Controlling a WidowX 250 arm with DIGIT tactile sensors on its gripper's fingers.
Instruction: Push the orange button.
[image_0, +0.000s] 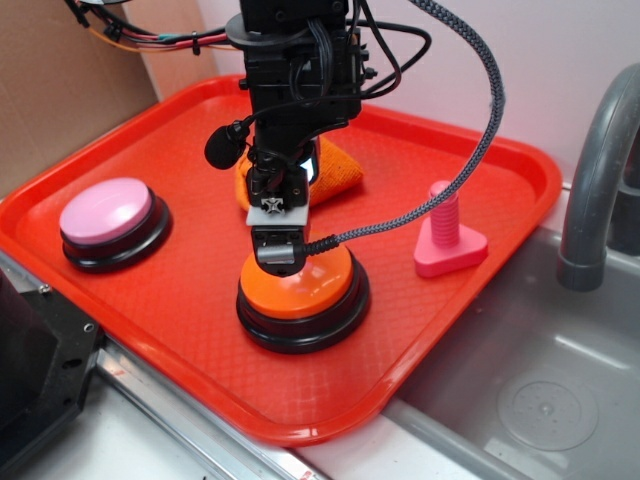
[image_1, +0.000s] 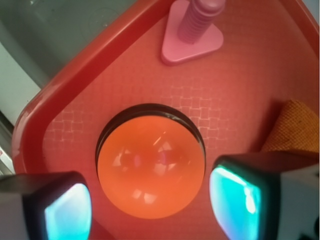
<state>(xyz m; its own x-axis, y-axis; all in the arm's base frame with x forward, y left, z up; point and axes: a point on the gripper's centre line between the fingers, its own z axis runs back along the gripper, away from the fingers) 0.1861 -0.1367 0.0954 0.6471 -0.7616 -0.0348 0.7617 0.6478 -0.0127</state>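
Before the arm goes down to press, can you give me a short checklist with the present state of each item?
1. Right target under the gripper: ok. It is over the orange button, not the pink button.
2. Centring: ok. In the wrist view the orange dome lies between the two fingers.
3. Fingers open or shut: ok, open, one on each side of the dome.
4. Contact with the dome: cannot tell. The exterior view shows the gripper at the dome's top, but no gap or touch is clear.
5. Path clear: ok. The orange cloth and the pink screw toy lie apart from the button.
6. Button seated flat on the red tray: ok.
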